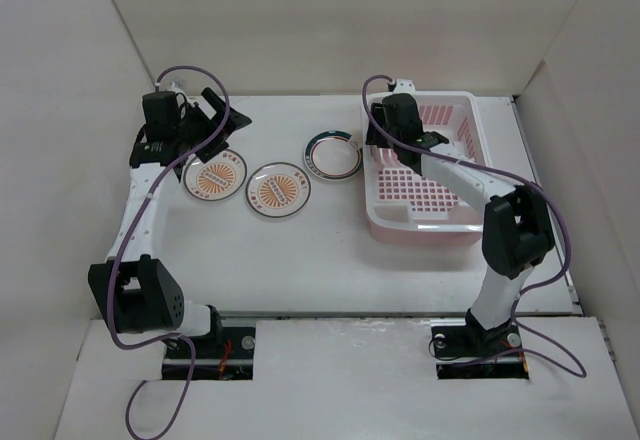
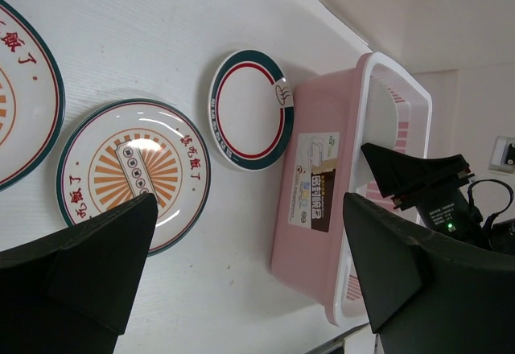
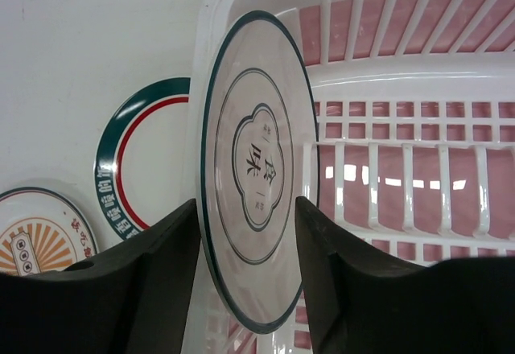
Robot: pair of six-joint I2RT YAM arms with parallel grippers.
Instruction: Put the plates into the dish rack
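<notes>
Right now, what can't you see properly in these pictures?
Top view: the right arm covers the ringed plate between its open fingers in the rack.
Left wrist view: the picture's edge cuts off one sunburst plate, and the label on the rack is too small to read.
Right wrist view: the bottom corner cuts off the other sunburst plate.

— Where does the top view sit?
— High above and behind the arm bases. It looks down and forward over the whole bench [image 1: 330, 260] from far off.
— And the wrist views?
— The left one looks low across the bench, past the spread fingers of the left gripper [image 2: 249, 199], toward the side wall of the dish rack [image 2: 290, 249]. The right one sits very close over the rack's rim, and the ringed plate [image 3: 257, 169] between the right gripper's open fingers fills its middle.
— What do they share?
— All three catch the green-rimmed plate [image 1: 332, 155] beside the rack.
</notes>
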